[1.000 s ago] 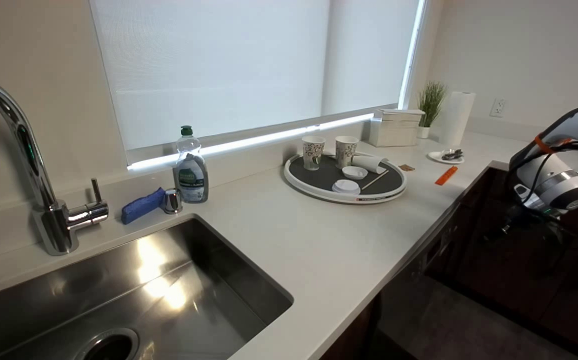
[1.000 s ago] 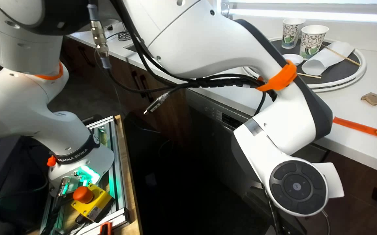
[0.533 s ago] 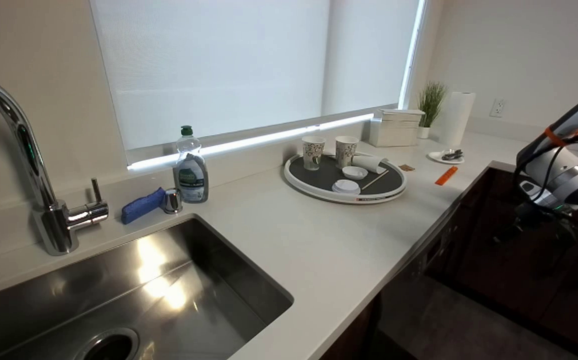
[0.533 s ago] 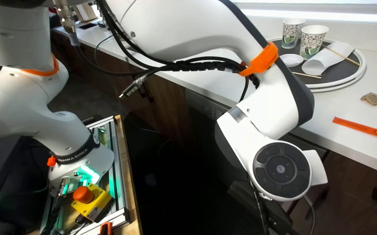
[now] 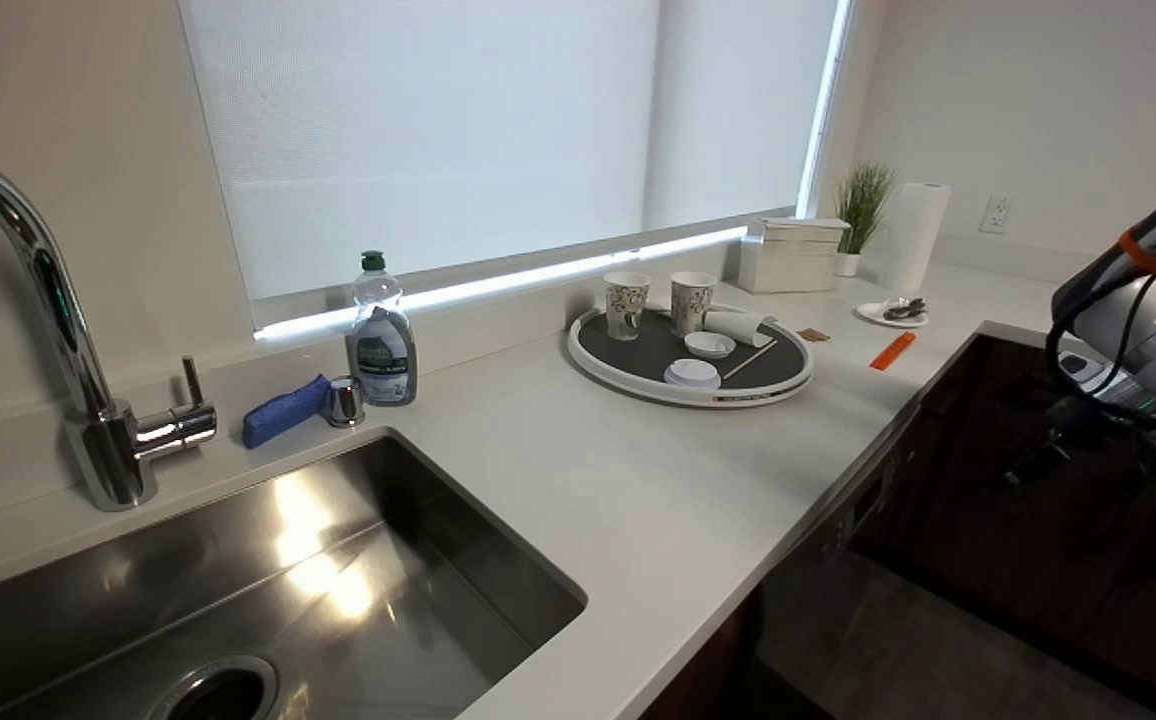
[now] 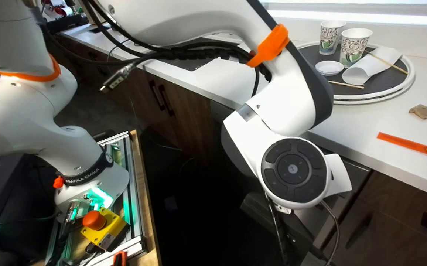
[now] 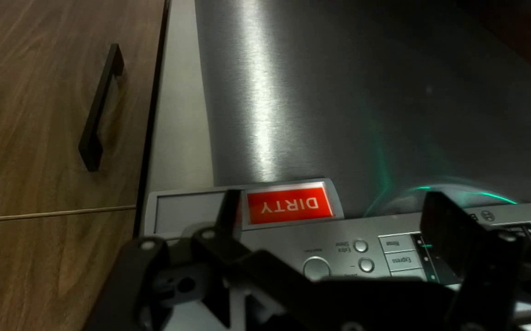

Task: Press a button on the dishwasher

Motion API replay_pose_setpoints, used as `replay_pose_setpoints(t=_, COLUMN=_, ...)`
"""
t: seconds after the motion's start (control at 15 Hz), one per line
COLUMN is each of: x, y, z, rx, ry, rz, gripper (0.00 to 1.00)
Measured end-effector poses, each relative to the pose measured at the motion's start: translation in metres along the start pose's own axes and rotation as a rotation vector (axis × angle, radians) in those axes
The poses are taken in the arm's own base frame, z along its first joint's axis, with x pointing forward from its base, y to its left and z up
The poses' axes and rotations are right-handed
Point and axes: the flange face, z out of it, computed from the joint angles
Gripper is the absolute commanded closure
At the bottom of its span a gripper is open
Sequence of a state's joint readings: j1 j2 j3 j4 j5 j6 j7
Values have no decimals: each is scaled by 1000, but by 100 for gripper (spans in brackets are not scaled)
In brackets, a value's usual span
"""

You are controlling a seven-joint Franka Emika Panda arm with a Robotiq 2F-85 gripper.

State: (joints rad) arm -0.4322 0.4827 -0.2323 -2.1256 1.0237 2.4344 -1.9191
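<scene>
The wrist view, where lettering reads upside down, shows the dishwasher [image 7: 320, 105] with its dark brushed-steel front. Along its edge runs the silver control panel [image 7: 274, 240], bearing round buttons [image 7: 317, 268] and rectangular ones marked Rinse [image 7: 396, 242] and Express [image 7: 403, 259]. My gripper [image 7: 334, 197] is open, its black fingers wide apart across this panel with nothing held. The dark gripper body hides the panel's lower part; whether a fingertip touches is unclear. In an exterior view, part of the dishwasher [image 6: 348, 157] shows behind my arm.
A red DIRTY sign [image 7: 290, 204] lies beside the buttons. Wooden cabinet fronts with a black handle [image 7: 102, 105] adjoin the dishwasher. The white counter [image 5: 638, 480] overhangs it, carrying a round tray [image 5: 628, 387] with cups and an orange level [image 5: 893, 350]. A steel sink [image 5: 498, 540] stands farther off.
My arm has shifted steadily: up and left in one exterior view, rightward in the other. The gripper moved along with it. Objects on the counter stayed put.
</scene>
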Motion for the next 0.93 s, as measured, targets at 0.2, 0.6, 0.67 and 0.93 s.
replay_pose_setpoints(t=0.2, x=0, y=-8, z=-14, rx=-27, ry=-5, rz=-5, gripper=0)
replay_pose_setpoints(t=0.6, x=-1, y=-16, z=-35, rx=-100, ry=-23, rz=-9, gripper=0)
replay_pose_setpoints(t=0.67, x=-1, y=-17, z=-37, rx=-114, ry=-30, rz=-8, gripper=0)
replay_pose_setpoints(t=0.93, x=-4, y=-20, z=-37, rx=-142, ry=-57, rz=-5, gripper=0)
